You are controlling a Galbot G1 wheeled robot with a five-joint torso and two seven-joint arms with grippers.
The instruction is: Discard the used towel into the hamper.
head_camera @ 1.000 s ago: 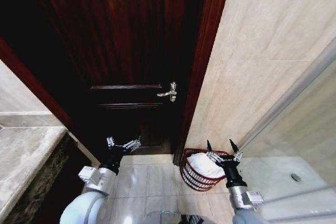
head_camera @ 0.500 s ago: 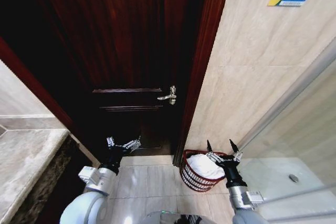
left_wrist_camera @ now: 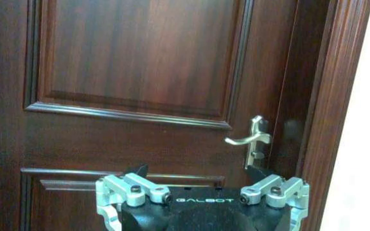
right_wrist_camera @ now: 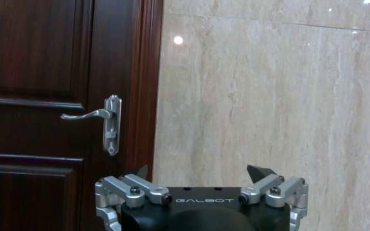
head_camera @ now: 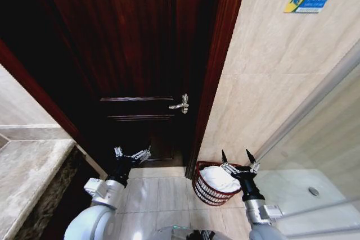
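Note:
The hamper [head_camera: 209,190], a dark reddish-brown openwork basket, stands on the tiled floor beside the door frame, against the beige wall. A white towel [head_camera: 216,177] lies bunched inside it, up to the rim. My right gripper [head_camera: 236,156] hovers open just above the hamper's right rim with nothing between its fingers; it also shows open in the right wrist view [right_wrist_camera: 200,172]. My left gripper [head_camera: 133,153] is held open and empty in front of the door's lower panel, left of the hamper, and it is open in the left wrist view [left_wrist_camera: 198,171] too.
A dark wooden door [head_camera: 135,54] with a silver lever handle [head_camera: 181,104] stands shut ahead. A marble counter [head_camera: 28,167] is at the left. A glass shower partition [head_camera: 315,155] runs along the right. Bare floor tiles [head_camera: 160,192] lie between my arms.
The whole head picture has shifted slightly, so the camera moved. Both grippers hold the same pose, and the towel stays in the hamper.

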